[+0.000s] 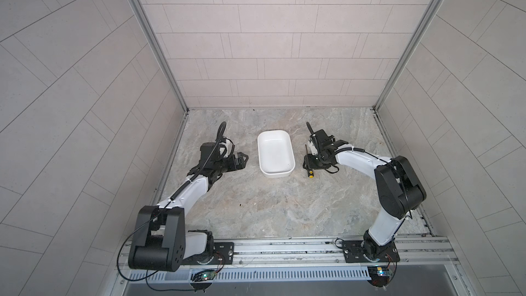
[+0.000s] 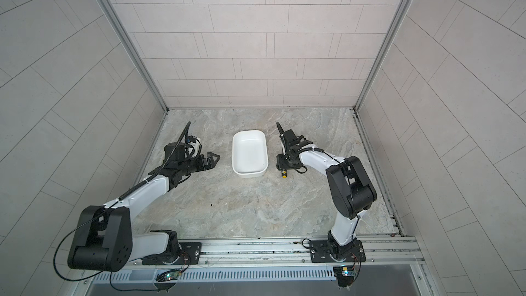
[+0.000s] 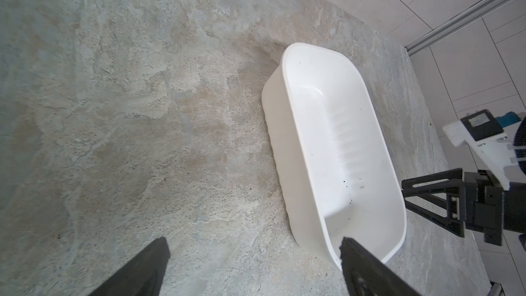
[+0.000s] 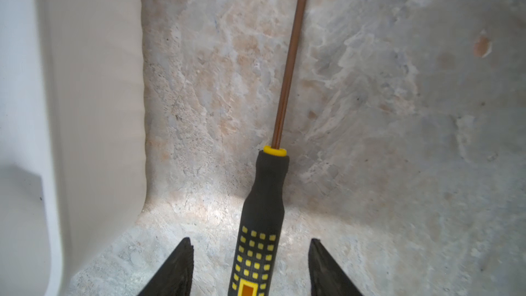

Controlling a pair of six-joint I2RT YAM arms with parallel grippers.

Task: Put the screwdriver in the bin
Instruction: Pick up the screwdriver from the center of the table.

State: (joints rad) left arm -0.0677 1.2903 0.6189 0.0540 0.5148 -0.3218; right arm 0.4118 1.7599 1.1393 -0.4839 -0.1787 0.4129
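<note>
The screwdriver (image 1: 310,172) lies flat on the stone table just right of the white bin (image 1: 277,172), its yellow end cap towards the front. My right gripper (image 1: 308,165) points down over its handle. In the right wrist view the black handle with yellow dots (image 4: 262,209) runs between the fingers of the right gripper (image 4: 250,242), which is open with a gap on each side. The bin's wall (image 4: 94,81) stands close beside it. My left gripper (image 1: 245,161) hovers left of the bin, open and holding nothing (image 3: 254,242). The bin (image 3: 277,138) holds only dark specks.
Tiled walls with metal corner posts (image 1: 182,101) close in the table on three sides. A rail (image 1: 284,247) with both arm bases runs along the front edge.
</note>
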